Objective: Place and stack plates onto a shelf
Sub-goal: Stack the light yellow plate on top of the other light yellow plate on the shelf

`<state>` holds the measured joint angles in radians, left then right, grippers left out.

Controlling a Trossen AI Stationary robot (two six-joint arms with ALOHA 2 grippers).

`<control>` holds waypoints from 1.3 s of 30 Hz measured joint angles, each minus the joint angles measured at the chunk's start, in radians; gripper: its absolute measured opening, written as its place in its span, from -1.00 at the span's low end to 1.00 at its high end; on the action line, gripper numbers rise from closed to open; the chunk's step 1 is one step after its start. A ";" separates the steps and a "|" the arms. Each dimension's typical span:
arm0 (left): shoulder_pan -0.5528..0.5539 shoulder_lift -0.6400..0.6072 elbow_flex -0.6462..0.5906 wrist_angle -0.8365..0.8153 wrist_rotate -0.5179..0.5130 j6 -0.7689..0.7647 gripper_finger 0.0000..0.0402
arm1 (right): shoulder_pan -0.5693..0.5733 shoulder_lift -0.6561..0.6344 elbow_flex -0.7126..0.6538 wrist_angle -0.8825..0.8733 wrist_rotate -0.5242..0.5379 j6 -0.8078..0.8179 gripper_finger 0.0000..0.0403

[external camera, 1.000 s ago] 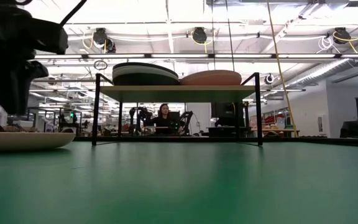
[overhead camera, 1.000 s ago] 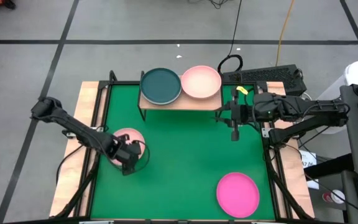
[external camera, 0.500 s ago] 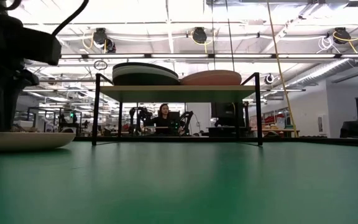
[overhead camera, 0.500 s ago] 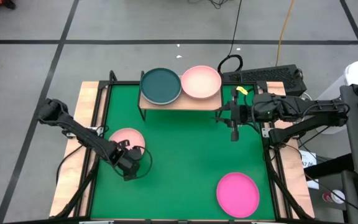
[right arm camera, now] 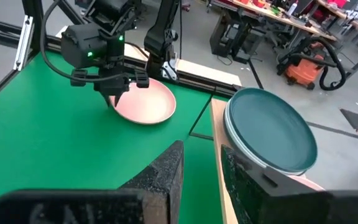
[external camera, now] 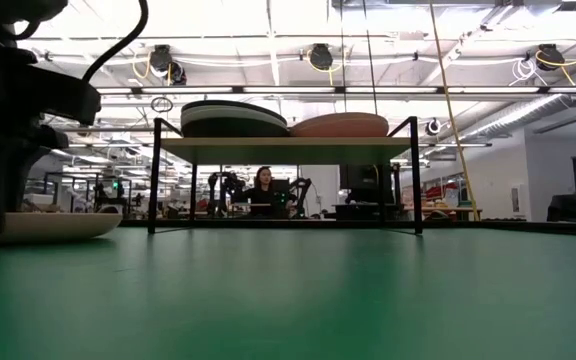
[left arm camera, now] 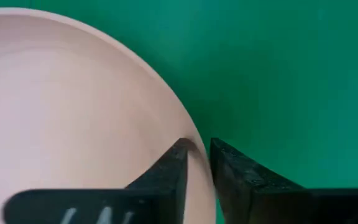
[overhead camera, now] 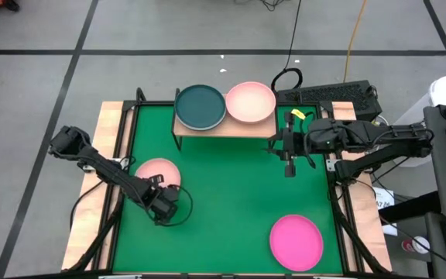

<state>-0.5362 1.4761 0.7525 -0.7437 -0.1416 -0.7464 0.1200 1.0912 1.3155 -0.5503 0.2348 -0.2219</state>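
A light pink plate [overhead camera: 155, 172] lies flat on the green table at the left, also in the left wrist view [left arm camera: 73, 112]. My left gripper [overhead camera: 165, 211] points down at its near right rim, shut on it. The shelf [overhead camera: 223, 129] stands at the far edge. It bears a dark teal plate [overhead camera: 200, 106] atop a pale one [external camera: 230, 126], and a pink plate [overhead camera: 251, 101]. A magenta plate [overhead camera: 296, 242] lies at the near right. My right gripper [overhead camera: 287, 169] hovers open, right of the shelf, nothing between its fingers [right arm camera: 166, 163]. My left gripper has the pink plate's rim [left arm camera: 199, 163] on the plate's near right side between its two fingers. One finger [left arm camera: 176, 158] is over the plate's inside and the other [left arm camera: 225, 158] is outside over the green top. The fingers come from above, pointing down. The plate rests flat on the table.
Bare green table top [overhead camera: 231, 194] lies between the pink plate, the shelf and the magenta plate. A black keyboard [overhead camera: 335, 94] and cables lie beyond the far right corner. Wooden borders [overhead camera: 111, 132] frame the table.
My left gripper has come down and shifted toward the table's near edge, from above the pink plate to its near right rim. The plate has stayed where it was.
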 joint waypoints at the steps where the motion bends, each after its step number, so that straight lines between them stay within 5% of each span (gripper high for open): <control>1: -0.003 0.000 0.000 -0.001 0.000 0.004 -0.70 | 0.000 0.000 0.000 0.000 0.000 -0.001 -0.54; 5: -0.005 -0.002 0.002 -0.008 -0.007 0.020 -0.94 | 0.000 0.000 0.000 0.000 0.000 -0.002 -0.54; 14: -0.037 0.000 0.188 -0.096 -0.015 0.206 -0.95 | 0.000 0.000 0.000 0.010 0.000 -0.003 -0.54; 21: -0.035 0.000 0.441 -0.198 -0.307 0.594 -0.95 | 0.000 0.000 0.000 0.092 0.000 -0.026 -0.54; 26: 0.048 -0.001 0.566 -0.170 -0.537 1.023 -0.95 | 0.000 0.000 0.000 0.124 0.000 -0.031 -0.54; 30: 0.219 -0.002 0.618 -0.043 -0.497 1.354 -0.95 | 0.000 0.000 0.000 0.151 0.000 -0.059 -0.54; 39: 0.664 0.000 0.625 0.271 -0.132 1.790 -0.95 | 0.000 -0.027 0.001 0.199 0.056 -0.114 -0.54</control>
<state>0.1279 1.4757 1.3777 -0.4731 -0.2740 1.0431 0.1204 1.0647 1.3163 -0.3511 0.2908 -0.3358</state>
